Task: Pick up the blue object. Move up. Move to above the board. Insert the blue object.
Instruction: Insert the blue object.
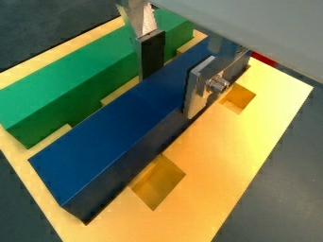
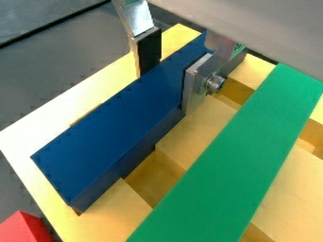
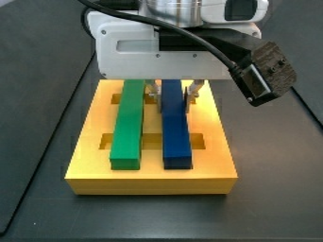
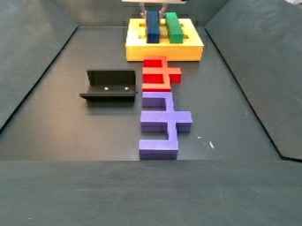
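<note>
Your gripper [image 1: 171,64] stood over the middle of the board [image 3: 151,180], its fingers [image 1: 199,87] pinching the blue bar [image 1: 113,142] across its width. The bar ran along the board's length, parallel to the green bar [image 3: 127,123] just beside it, and looked seated in its groove. You likely only had to release.

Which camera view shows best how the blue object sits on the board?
A side view shows it best: the whole blue object lies lengthwise on the board, parallel to the green bar, with the gripper around its middle. Both wrist views show it close but cropped; the remaining side view shows it small and distant.
</note>
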You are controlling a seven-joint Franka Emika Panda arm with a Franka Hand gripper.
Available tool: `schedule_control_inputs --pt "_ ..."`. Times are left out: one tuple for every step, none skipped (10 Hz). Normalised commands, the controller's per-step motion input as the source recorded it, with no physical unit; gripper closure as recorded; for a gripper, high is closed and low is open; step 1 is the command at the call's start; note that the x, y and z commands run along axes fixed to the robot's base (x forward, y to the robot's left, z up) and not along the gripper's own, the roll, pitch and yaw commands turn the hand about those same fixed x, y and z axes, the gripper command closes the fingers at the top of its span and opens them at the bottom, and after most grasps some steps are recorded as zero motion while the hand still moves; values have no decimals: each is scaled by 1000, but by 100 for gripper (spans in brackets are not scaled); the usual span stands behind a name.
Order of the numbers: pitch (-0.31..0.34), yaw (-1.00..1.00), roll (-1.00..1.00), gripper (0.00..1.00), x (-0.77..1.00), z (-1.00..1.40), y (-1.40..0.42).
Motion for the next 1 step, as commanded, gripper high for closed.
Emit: schedule_control_inputs --pt "0 0 0 100 0 0 0"
